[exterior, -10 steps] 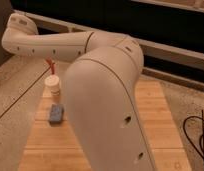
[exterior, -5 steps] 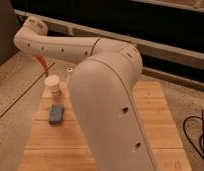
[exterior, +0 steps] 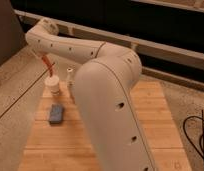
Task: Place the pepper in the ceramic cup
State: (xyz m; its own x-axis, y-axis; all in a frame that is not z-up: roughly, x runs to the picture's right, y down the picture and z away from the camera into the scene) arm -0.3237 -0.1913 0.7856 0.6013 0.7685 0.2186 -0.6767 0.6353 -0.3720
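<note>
- Looking past my own bulky white arm link [exterior: 112, 110], which filled the near view, I judged the step in hand to be lowering the slender red-orange chili pepper [exterior: 47, 66] into the small off-white ceramic cup [exterior: 54, 89]. Doing it well called for centring the tip over the mouth, going straight down, and letting go only once the tip was well inside, since so small a cup could tip under a sideways push.
- Nearer than the cup, a flat blue-grey rectangular block [exterior: 56, 113] lay on the pale wooden slatted table [exterior: 145, 115], apart from the cup and clear of the descent.
- The cup stood upright towards the table's far corner, with a small white upright thing [exterior: 69, 75] just beside it that I could not identify.
- The pepper hung tip-down, slightly tilted, right over the cup's rim; whether the tip had passed the rim I could not tell.
- My gripper [exterior: 45, 56] sat above the cup under the far end of my arm, its fingers fully closed and pinching the pepper's upper end; I saw them touch nothing else.
- Beyond, a pale rail [exterior: 160, 47] ran along a dark wall [exterior: 145, 20].
</note>
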